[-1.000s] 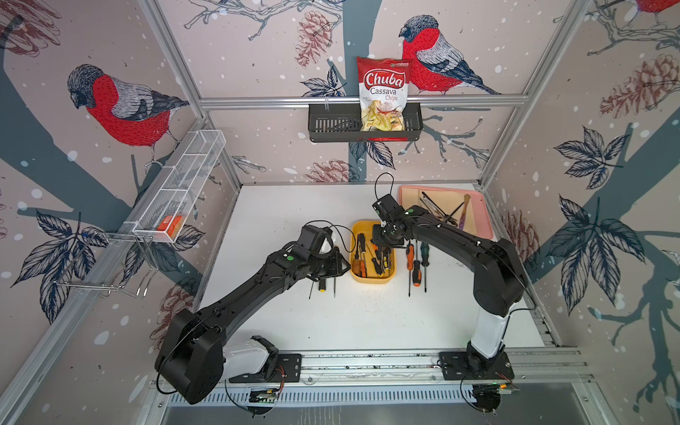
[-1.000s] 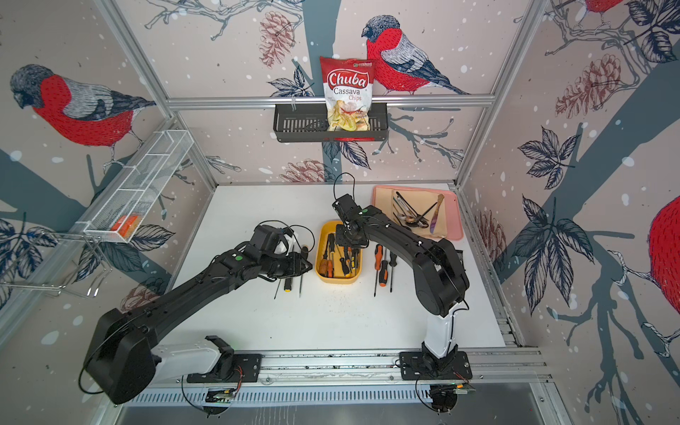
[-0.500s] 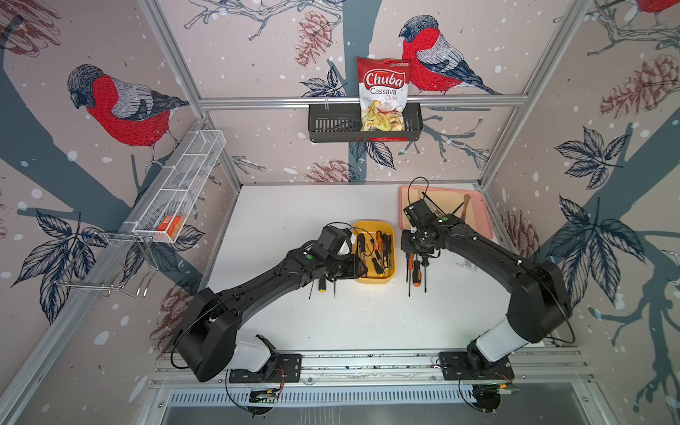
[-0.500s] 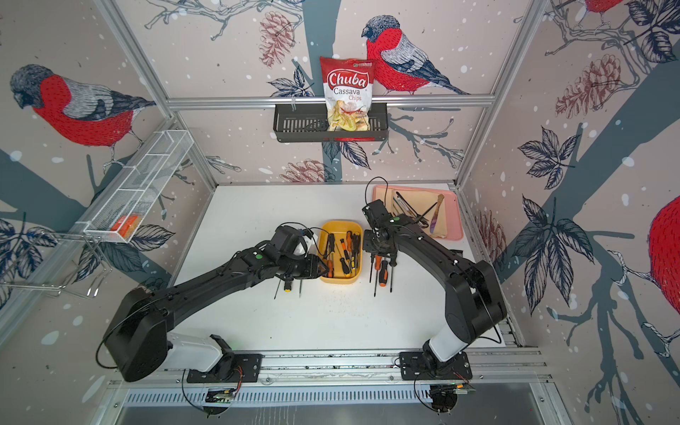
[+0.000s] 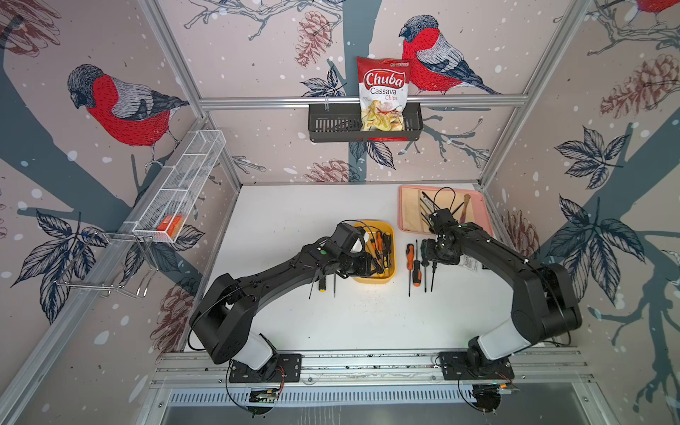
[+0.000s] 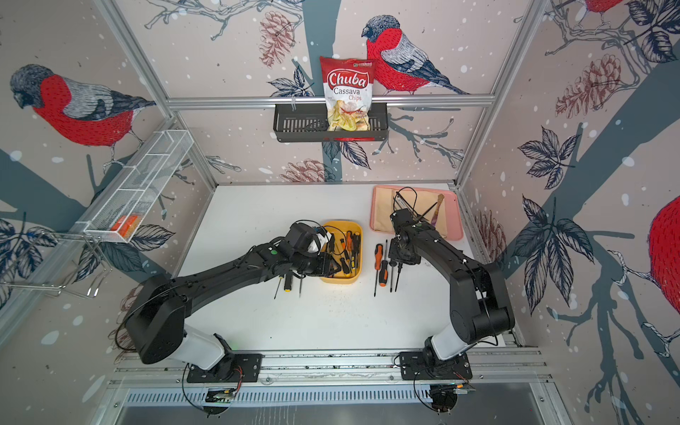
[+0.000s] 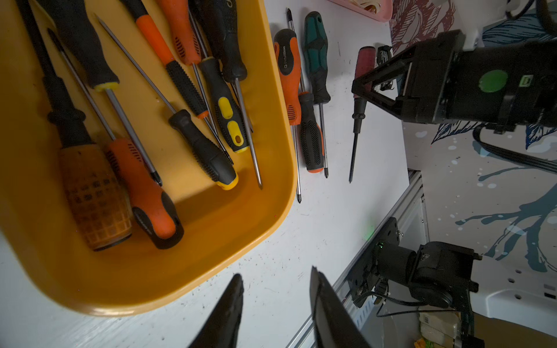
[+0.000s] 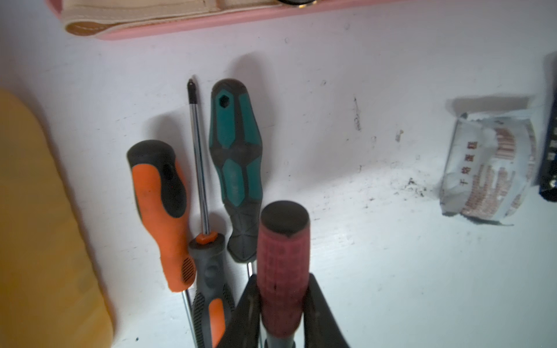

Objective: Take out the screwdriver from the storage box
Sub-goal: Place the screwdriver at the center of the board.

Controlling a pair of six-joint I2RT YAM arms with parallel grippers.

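storage box (image 5: 372,280): shallow yellow plastic, smooth and glossy, rectangular with rounded corners, standing at the centre of the white table (image 5: 294,220). inside lies a crossed heap of screwdrivers (image 7: 193,90) with ribbed black rubber grips, orange and yellow inserts, one amber handle moulded in small squares, and bare steel shafts.

right gripper (image 8: 283,286): fingers clamped on the red-handled screwdriver (image 8: 283,238), which is out of the box, at its 3 o'clock. the handle is cylindrical, dull red with a faint grid and a flat black cap. its shaft is cut off in the right wrist view, and contact with the table cannot be judged. between it and the box a green-handled screwdriver (image 8: 235,150), an orange one (image 8: 156,192) and a grey one (image 8: 211,271) lie side by side on the table.

left gripper (image 7: 275,274): fingers partly spread with nothing between them and bare table showing in the gap, at the box's 6 o'clock end. over the rim or just outside cannot be told.

hidden: in both top views the left arm covers the box's 9 o'clock wall. at 8 o'clock only a yellow-tipped handle (image 5: 322,286) and thin shafts show. the pink tray (image 8: 180,24), at 1 o'clock, is partly behind the right arm. the print on a crumpled paper packet (image 8: 488,165) is too blurred to read.
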